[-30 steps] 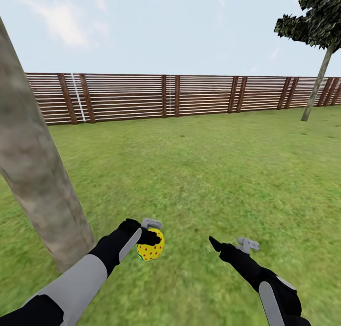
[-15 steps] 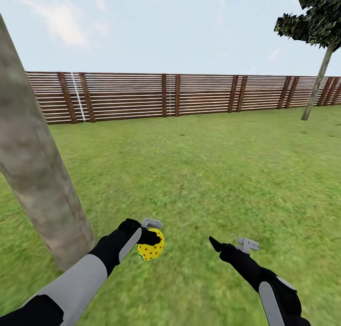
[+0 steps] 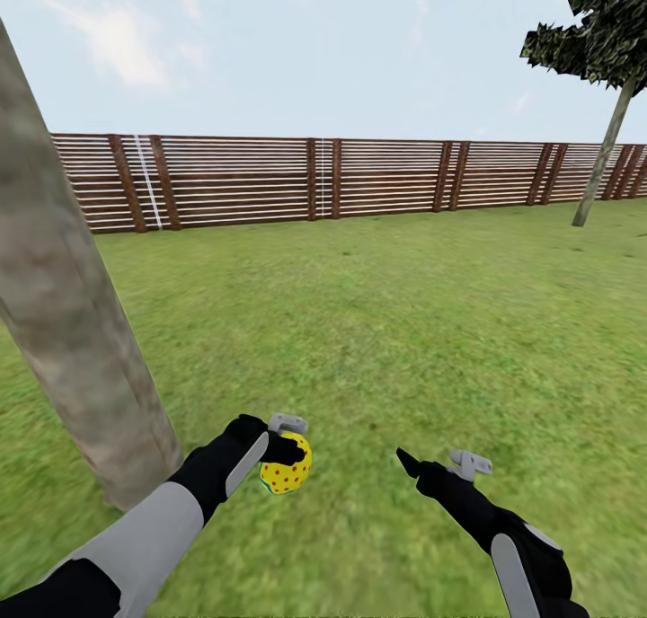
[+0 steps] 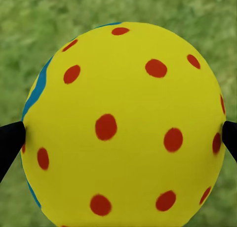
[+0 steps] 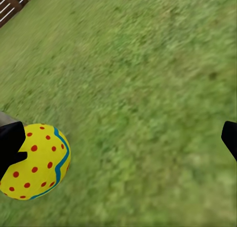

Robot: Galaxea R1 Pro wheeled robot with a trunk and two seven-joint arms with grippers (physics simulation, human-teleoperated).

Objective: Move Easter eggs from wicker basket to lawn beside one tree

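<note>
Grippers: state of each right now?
Left gripper: shut on the egg.
Right gripper: open, holding nothing, above the grass.

Your thick tree ran off the head view's left edge, canopy unseen. The thin tree at right was cut by the top and right edges. In your left wrist view the egg overran the lower edge and hid most of the lawn; its far side could not be read. Grass in your right wrist view was blurred.
</note>
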